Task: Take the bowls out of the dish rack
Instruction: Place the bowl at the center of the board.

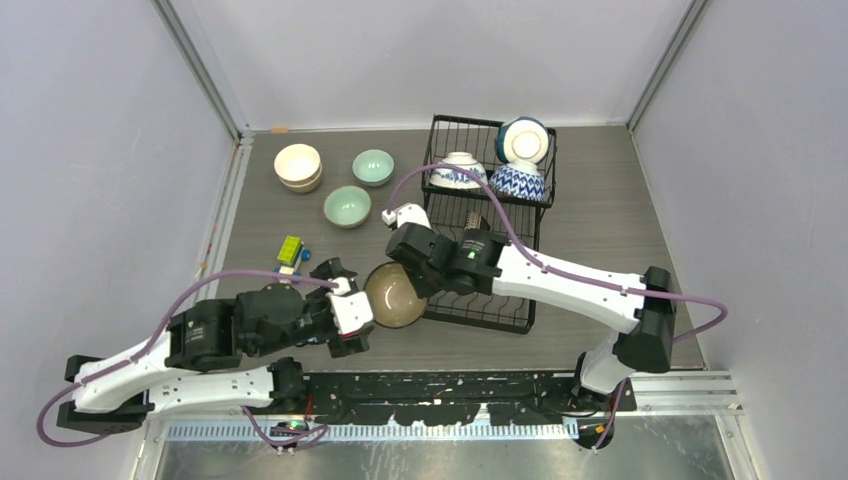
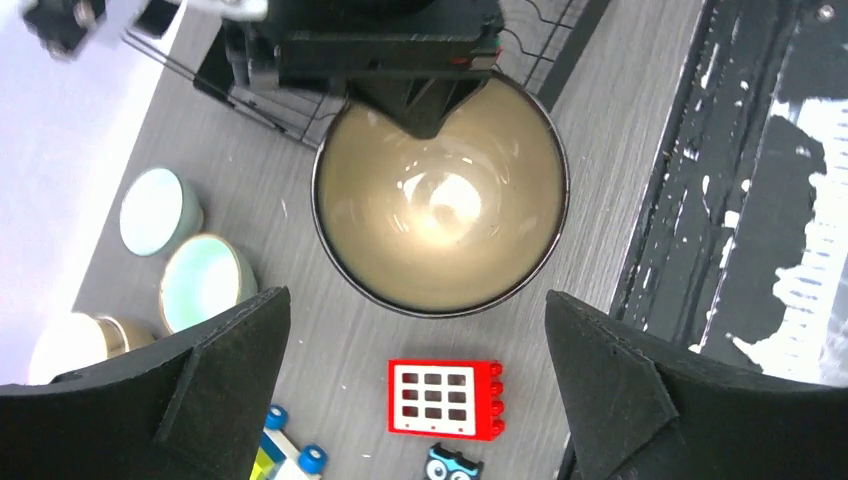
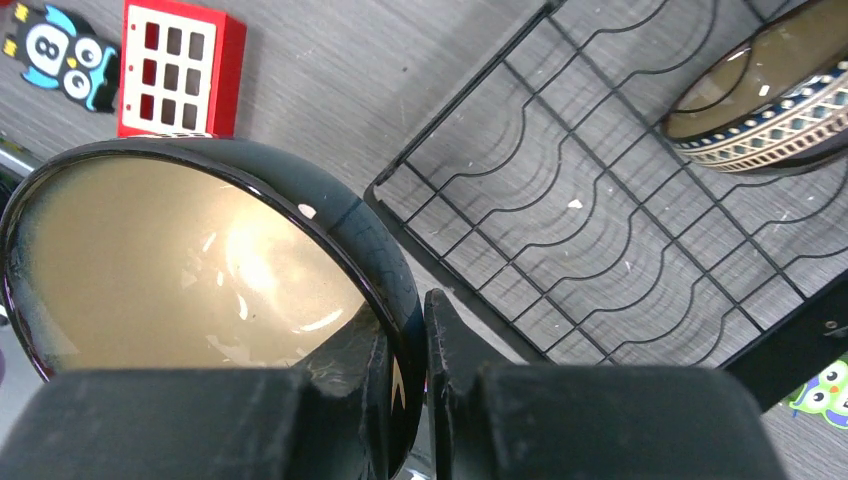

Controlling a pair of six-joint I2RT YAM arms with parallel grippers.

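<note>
Right gripper (image 3: 408, 350): closed on the rim of the brown bowl (image 1: 395, 296), with one finger on the tan inside and the other on the dark outer wall.
Left gripper (image 2: 415, 300): jaws spread wide, both short of the brown bowl, touching nothing.
Brown bowl: outside the dish rack (image 1: 470, 135), just beside its near left corner and between the two grippers. Whether its foot rests on the table (image 1: 600, 200) is hard to tell.
Upper basket: holds a white bowl with blue figures (image 1: 458, 170), a blue zigzag bowl (image 1: 518, 182) and a teal bowl (image 1: 524, 140).
Lower tier: a banded bowl (image 3: 770, 100) sits tilted in the slots.
Far left of the table: stacked cream bowls (image 1: 298, 166), with a pale green bowl (image 1: 373, 166) and a second green bowl (image 1: 347, 206) near them.
Toys: a red block (image 2: 445, 400) lies on the table near the brown bowl.
</note>
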